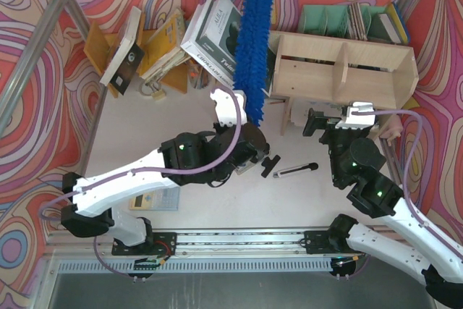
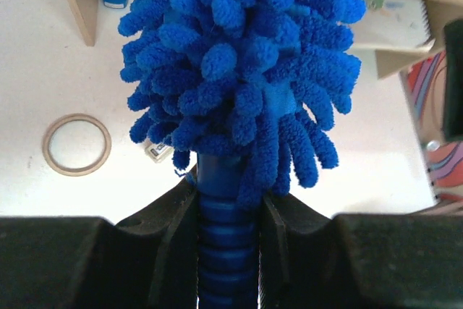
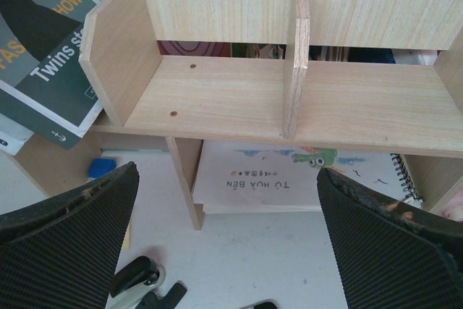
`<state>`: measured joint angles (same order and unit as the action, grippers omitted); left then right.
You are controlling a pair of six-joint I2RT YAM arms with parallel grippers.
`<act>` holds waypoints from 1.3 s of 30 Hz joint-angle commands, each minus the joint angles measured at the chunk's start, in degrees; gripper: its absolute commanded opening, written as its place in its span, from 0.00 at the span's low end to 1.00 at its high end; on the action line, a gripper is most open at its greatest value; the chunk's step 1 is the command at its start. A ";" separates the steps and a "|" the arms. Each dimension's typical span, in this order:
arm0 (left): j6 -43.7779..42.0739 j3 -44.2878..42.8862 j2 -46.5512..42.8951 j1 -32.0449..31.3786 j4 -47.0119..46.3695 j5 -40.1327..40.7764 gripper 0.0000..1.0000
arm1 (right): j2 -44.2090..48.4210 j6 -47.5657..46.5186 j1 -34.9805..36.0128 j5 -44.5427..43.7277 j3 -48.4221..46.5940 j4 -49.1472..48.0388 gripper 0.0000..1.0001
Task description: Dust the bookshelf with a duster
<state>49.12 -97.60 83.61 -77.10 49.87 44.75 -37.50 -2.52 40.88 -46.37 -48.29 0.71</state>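
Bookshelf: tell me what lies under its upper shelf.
In the bookshelf, under its upper board, lie a pale booklet with a green cartoon, a spiral-bound edge at its right, and a small blue object at left. The board covers their far parts.

At the far left an orange-brown rack [image 1: 95, 43] holds tilted books [image 1: 123, 48], with a book titled "Twins" [image 1: 217, 30] leaning just right of it. On the white table [image 1: 181, 113] lie a silver rod with a black clip [image 1: 293, 171], a tan tape ring [image 2: 76, 117] and a frog-printed booklet [image 3: 260, 182]; green file holders [image 1: 325, 19] stand far right.
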 commanded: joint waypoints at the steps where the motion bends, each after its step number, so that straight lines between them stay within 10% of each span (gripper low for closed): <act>1: 8.98 -6.48 2.66 0.46 7.23 5.63 0.00 | 0.80 0.63 0.16 -1.66 0.39 -2.07 0.99; 24: 9.37 -9.47 11.80 5.85 3.86 -16.38 0.00 | 1.35 0.92 0.16 -3.11 0.66 -2.12 0.99; 39: 7.12 -7.13 1.85 6.10 6.63 0.65 0.00 | 1.49 1.03 0.16 -3.04 0.70 -2.12 0.99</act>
<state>56.31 -106.34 91.70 -71.55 55.33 35.27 -36.45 -2.07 40.88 -48.25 -48.12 0.71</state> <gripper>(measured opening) 0.346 0.987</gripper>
